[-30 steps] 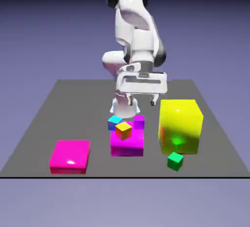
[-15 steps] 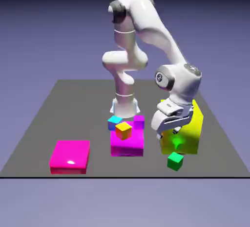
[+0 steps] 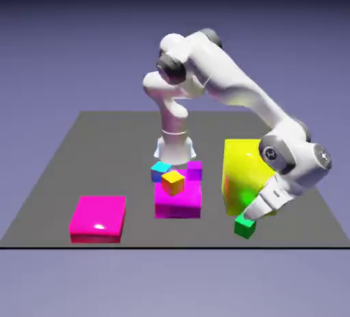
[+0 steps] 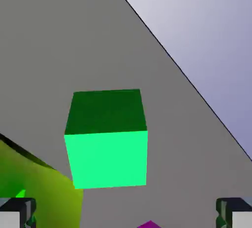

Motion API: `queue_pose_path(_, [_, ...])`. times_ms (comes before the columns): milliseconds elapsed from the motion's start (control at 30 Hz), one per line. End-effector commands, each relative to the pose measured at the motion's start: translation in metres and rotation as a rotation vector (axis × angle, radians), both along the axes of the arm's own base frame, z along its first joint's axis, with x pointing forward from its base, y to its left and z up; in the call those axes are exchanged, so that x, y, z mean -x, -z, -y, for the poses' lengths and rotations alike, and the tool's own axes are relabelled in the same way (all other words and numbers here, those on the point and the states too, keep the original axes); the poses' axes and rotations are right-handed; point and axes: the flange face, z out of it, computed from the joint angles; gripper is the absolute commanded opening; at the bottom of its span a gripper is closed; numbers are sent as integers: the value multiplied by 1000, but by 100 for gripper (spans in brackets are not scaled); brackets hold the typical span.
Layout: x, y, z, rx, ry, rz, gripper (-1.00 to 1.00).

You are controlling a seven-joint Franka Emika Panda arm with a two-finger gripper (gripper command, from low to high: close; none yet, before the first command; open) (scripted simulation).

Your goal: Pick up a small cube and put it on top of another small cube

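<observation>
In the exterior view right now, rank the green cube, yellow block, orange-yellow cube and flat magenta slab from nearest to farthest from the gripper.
1. Green cube: just under the gripper, at the table's near edge.
2. Yellow block: right beside it.
3. Orange-yellow cube: mid-table, atop a magenta block.
4. Flat magenta slab: far toward the exterior view's left.

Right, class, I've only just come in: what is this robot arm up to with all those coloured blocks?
The white arm is reaching down to the small green cube, which sits on the grey table just in front of the big yellow block. The gripper hangs right over the cube with its fingers wide apart and not touching it. The orange-yellow cube sits on a magenta block, with the cyan cube behind it. Nothing is lifted yet.
</observation>
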Motion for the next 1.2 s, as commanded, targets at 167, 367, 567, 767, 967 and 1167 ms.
queue_pose_path(167, [10,49,11,26,-4,-46,0])
queue_pose_path(367, [5,36,6,26,-4,-46,-100])
queue_pose_path(567, [-2,-8,58,104,114,-66,-100])
queue_pose_path(767, [3,-50,147,146,331,-76,-100])
queue_pose_path(967, [21,-104,236,103,599,-69,-100])
queue_pose_path(1167, [57,-130,301,4,823,-54,-100])
